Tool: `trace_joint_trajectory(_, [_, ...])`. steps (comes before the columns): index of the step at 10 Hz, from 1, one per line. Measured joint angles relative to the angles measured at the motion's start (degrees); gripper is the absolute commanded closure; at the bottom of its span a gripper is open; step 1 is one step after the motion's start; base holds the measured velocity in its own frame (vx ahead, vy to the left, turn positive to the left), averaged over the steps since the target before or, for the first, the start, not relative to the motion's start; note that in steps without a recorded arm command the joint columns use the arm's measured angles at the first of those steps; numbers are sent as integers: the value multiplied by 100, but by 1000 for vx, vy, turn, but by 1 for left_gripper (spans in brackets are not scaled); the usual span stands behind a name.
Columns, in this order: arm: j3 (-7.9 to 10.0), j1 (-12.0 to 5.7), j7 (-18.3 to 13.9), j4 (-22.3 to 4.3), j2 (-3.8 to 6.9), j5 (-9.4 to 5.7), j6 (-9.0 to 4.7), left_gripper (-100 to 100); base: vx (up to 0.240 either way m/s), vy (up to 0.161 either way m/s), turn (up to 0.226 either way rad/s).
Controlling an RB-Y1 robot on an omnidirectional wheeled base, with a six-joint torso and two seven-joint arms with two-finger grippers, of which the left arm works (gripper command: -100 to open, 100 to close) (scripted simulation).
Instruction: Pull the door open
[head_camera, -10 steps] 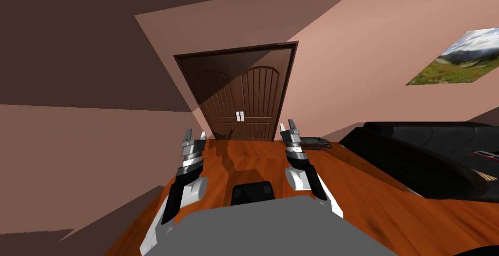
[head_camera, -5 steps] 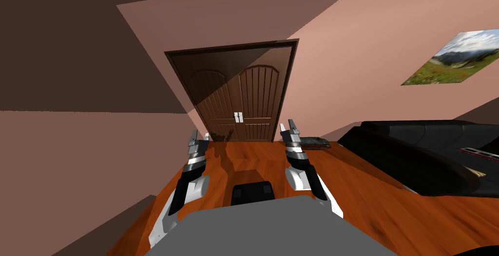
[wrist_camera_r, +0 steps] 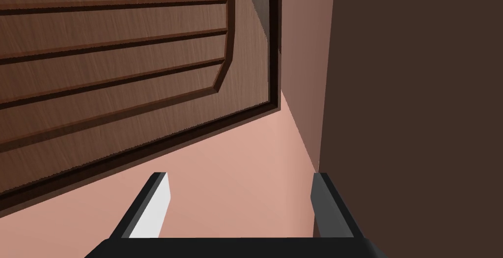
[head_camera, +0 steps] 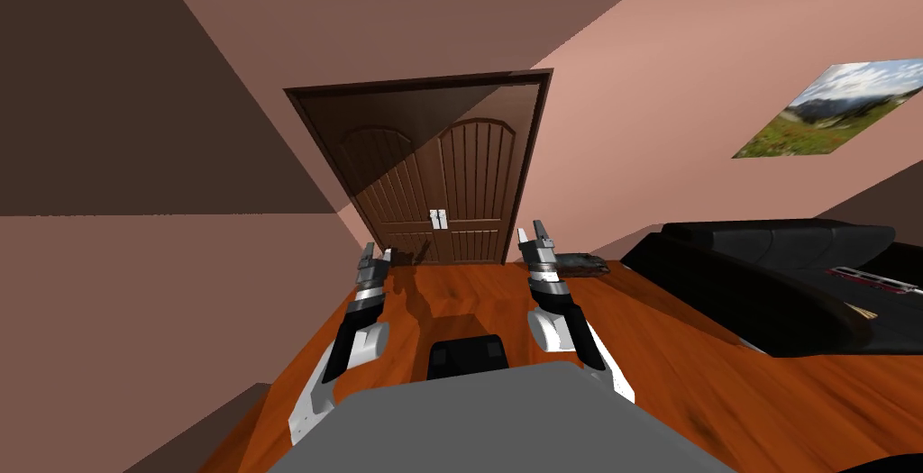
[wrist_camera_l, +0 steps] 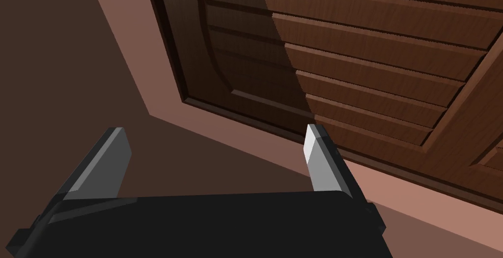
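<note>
Across the floor (head_camera: 469, 287), straight ahead: door (head_camera: 442, 179) shut, pale handles (head_camera: 438, 218) at its centre seam | left gripper (head_camera: 376, 253) fingers apart, gripping nothing | right gripper (head_camera: 532, 233) likewise, both well short of door | black sofa (head_camera: 766, 269) to right

Left hand (head_camera: 376, 250) now nearer the door (head_camera: 469, 179).
</note>
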State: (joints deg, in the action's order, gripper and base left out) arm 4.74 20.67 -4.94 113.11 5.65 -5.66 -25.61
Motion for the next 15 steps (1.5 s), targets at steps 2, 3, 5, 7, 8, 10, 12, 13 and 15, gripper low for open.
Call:
trace_joint_trajectory(2, [16,-138,-11,-258,57,0,68,-100,101,23,-65])
trace_joint_trajectory(3, [14,-147,-22,-306,80,-1,113,-100,94,11,-67])
trace_joint_trajectory(5, [21,-254,-39,-551,130,1,161,-100,97,11,-66])
trace_joint_trajectory(7, [35,-355,-64,-819,196,-4,184,-100,105,27,-64])
trace_joint_trajectory(8, [39,-390,-78,-931,225,-6,204,-100,83,18,-61])
trace_joint_trajectory(10, [35,-513,-79,-1208,250,5,228,-100,92,25,-68])
trace_joint_trajectory(12, [51,-639,-100,-1468,306,1,279,-100,98,20,-60])
trace_joint_trajectory(13, [57,-670,-112,-1553,336,-2,317,-100,89,21,-76])
trace_joint_trajectory(15, [68,-771,-145,-1816,394,-7,342,-100,98,29,-60])
